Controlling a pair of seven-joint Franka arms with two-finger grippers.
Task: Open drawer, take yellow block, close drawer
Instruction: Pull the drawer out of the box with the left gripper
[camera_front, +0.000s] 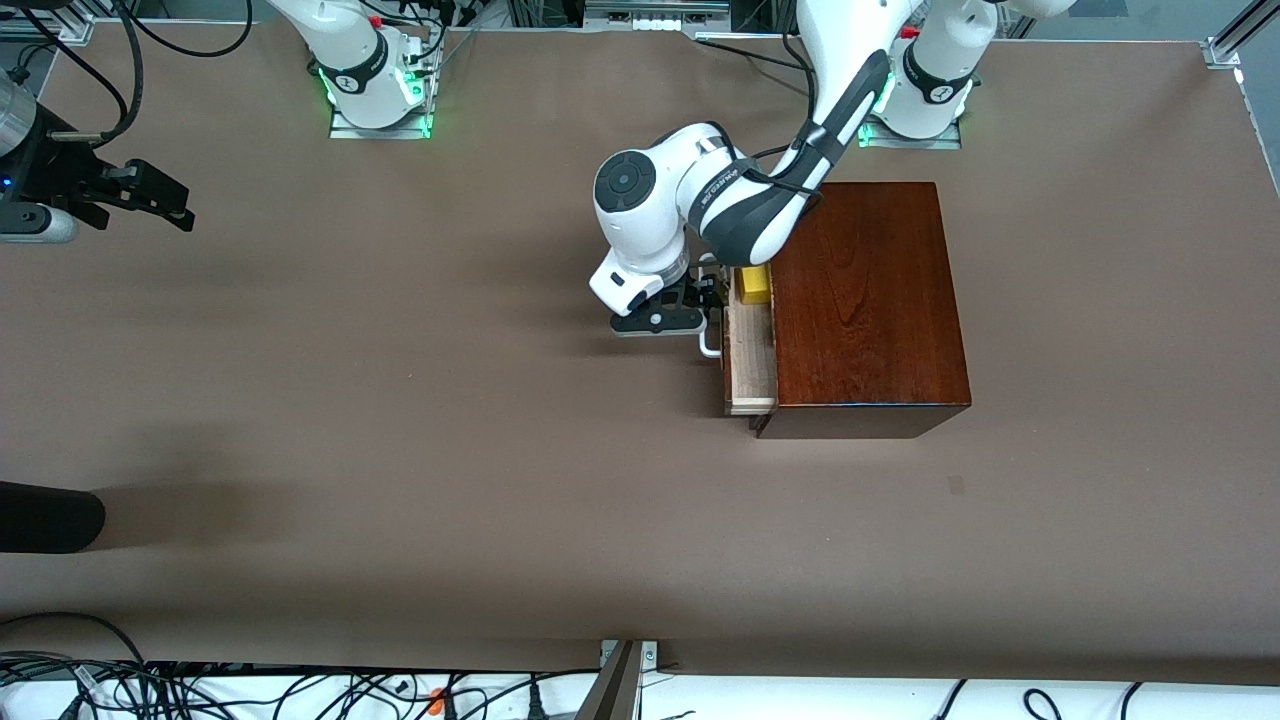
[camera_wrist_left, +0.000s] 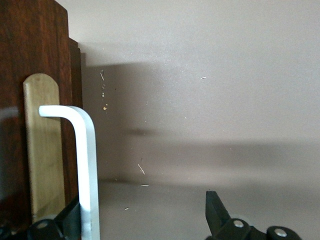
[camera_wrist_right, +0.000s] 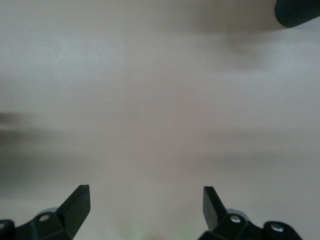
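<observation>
The dark reddish-brown wooden box (camera_front: 865, 300) stands toward the left arm's end of the table. Its drawer (camera_front: 750, 365) is pulled partly out, and the pale interior shows. The yellow block (camera_front: 752, 285) lies in the drawer, close against the box. My left gripper (camera_front: 706, 305) is at the drawer front, open. In the left wrist view the white handle (camera_wrist_left: 85, 165) stands between the fingers of the left gripper (camera_wrist_left: 143, 210), next to one fingertip (camera_wrist_left: 70, 217); the other is well apart from it. My right gripper (camera_front: 150, 200) waits open over the table's right-arm end and is empty (camera_wrist_right: 145, 200).
A dark rounded object (camera_front: 50, 515) reaches in at the right arm's end, nearer the front camera; its tip shows in the right wrist view (camera_wrist_right: 300, 12). Cables run along the table's edge nearest the front camera. Brown tabletop (camera_front: 400, 400) surrounds the box.
</observation>
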